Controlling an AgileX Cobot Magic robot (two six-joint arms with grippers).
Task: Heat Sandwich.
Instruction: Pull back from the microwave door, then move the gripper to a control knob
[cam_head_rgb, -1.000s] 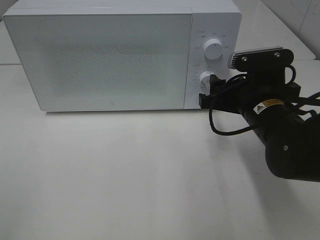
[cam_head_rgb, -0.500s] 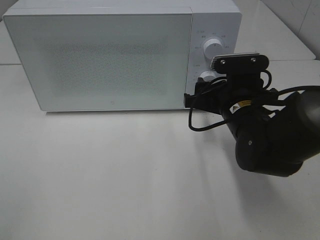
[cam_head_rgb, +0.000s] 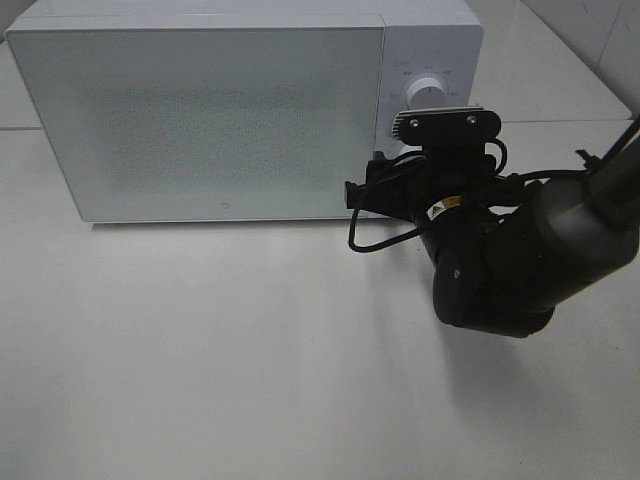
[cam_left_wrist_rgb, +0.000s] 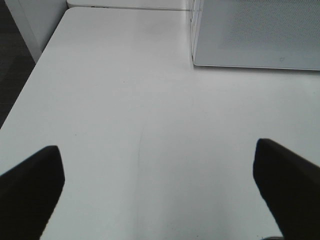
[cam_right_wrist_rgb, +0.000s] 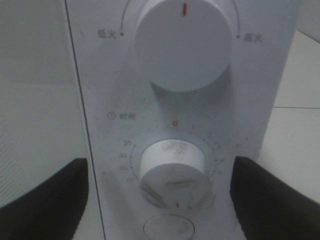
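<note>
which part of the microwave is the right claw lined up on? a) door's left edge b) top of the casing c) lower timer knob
c: the right wrist view shows the open right claw with one finger on each side of the lower timer knob.

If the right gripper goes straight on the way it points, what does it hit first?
Most likely the right gripper meets the lower timer knob on the microwave control panel: the wrist view shows it centred between the open jaws. The gap that is left is hard to judge.
</note>
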